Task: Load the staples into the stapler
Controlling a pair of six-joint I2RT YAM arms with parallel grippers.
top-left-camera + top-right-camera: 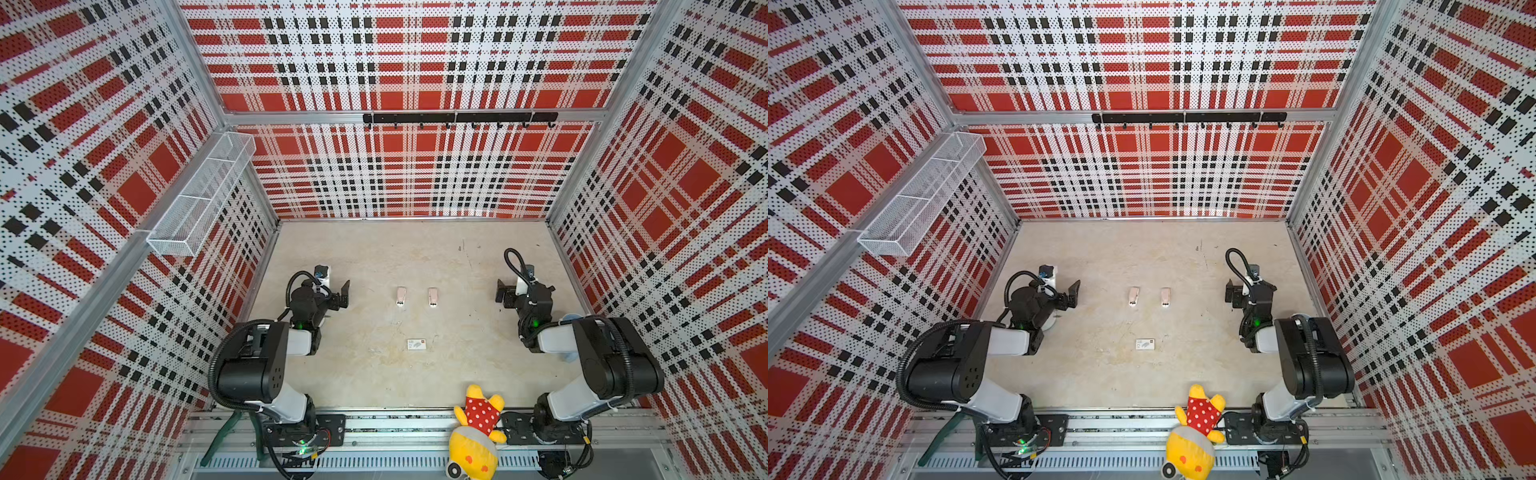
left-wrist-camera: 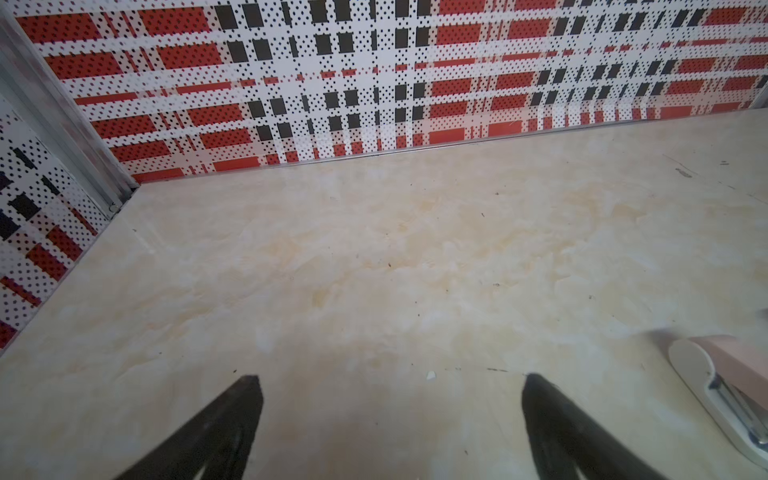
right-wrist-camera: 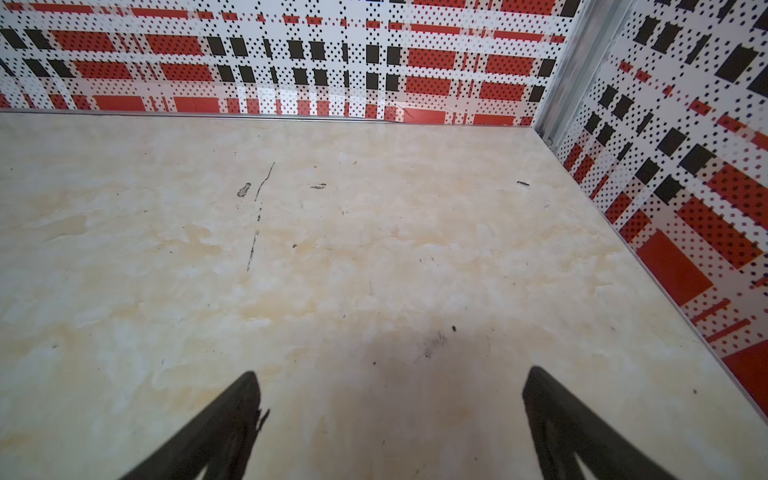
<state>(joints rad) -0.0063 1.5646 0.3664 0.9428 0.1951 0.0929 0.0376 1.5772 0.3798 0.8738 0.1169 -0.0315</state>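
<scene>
Two pink staplers lie side by side mid-table in both top views, one on the left (image 1: pixel 400 297) (image 1: pixel 1133 296) and one on the right (image 1: pixel 432 297) (image 1: pixel 1165 297). The left one's white base and pink body (image 2: pixel 723 357) show at the edge of the left wrist view. A tiny white card box (image 1: pixel 417 344) (image 1: pixel 1145 344) lies nearer the front. The staples themselves are out of view. My left gripper (image 1: pixel 330 289) (image 2: pixel 390 378) hangs open left of the staplers, holding nothing. My right gripper (image 1: pixel 524 287) (image 3: pixel 390 374) hangs open to their right, over bare table.
A yellow plush toy (image 1: pixel 478 428) lies over the front rail beside the right arm's base. A white wire basket (image 1: pixel 203 191) hangs on the left wall and a black hook rail (image 1: pixel 459 118) on the back wall. Plaid walls enclose the beige table (image 1: pixel 374 382).
</scene>
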